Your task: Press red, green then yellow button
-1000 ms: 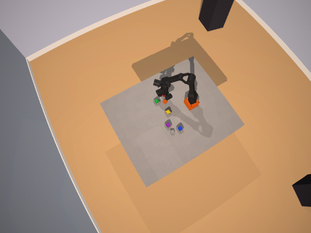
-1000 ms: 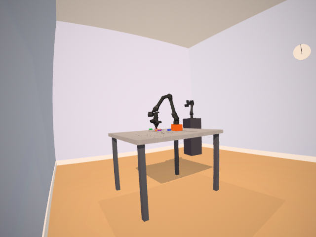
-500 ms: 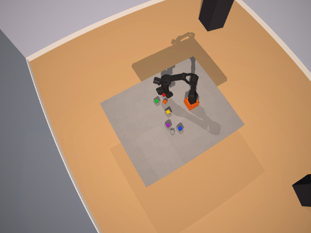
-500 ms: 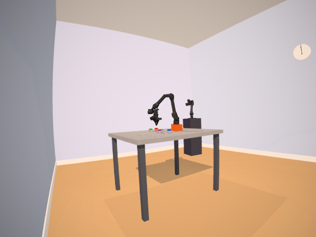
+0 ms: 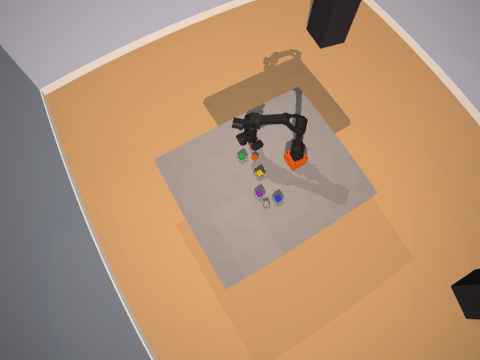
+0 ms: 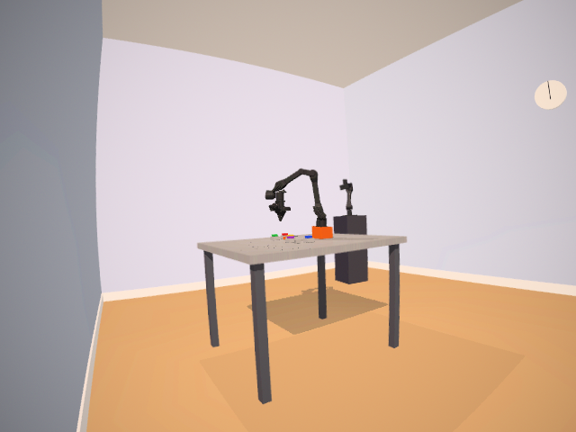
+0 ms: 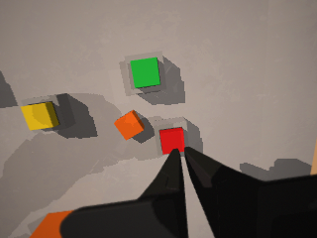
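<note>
While the pincer (image 7: 182, 155) is held clenched on nothing, raised off the table (image 6: 279, 251), the red button (image 7: 171, 140) is seen just beyond its tips, an orange block (image 7: 129, 124) beside.

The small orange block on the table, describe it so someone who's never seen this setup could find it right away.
Start at the arm's orange base on the grey table and follow the arm to the shut gripper. Beneath its tips is the red button; the orange block lies just beside that, between the red and yellow buttons. Unlike every button, it has no grey housing and sits turned askew.
</note>
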You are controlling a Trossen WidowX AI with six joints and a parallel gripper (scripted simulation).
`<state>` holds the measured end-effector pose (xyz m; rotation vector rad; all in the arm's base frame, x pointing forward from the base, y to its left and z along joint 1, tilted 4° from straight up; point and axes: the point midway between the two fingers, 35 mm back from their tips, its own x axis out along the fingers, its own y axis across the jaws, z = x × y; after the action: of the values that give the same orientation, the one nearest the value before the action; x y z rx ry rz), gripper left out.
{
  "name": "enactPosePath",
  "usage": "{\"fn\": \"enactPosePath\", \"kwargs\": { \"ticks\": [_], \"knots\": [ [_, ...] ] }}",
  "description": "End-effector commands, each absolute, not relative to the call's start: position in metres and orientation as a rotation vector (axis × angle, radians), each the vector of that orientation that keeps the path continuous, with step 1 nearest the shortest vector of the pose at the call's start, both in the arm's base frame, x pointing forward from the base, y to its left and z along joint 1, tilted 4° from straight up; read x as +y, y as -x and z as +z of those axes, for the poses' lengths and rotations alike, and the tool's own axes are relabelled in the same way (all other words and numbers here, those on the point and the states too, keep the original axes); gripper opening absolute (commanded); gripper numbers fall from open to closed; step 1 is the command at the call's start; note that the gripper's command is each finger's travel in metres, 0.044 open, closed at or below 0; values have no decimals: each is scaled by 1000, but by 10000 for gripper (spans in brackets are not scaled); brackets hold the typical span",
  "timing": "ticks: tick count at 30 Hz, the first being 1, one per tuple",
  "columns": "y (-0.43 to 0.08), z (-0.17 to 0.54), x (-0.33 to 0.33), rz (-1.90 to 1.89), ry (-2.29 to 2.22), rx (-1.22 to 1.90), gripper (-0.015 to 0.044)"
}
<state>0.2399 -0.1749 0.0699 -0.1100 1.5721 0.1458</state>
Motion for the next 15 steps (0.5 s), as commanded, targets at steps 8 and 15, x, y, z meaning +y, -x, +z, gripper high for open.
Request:
{"fn": "enactPosePath", "kwargs": {
  "ticks": [8, 15],
  "knots": [
    [-300, 70, -145, 141, 73, 1577, 20],
    [-299, 8, -142, 141, 73, 1577, 20]
  ]
}}
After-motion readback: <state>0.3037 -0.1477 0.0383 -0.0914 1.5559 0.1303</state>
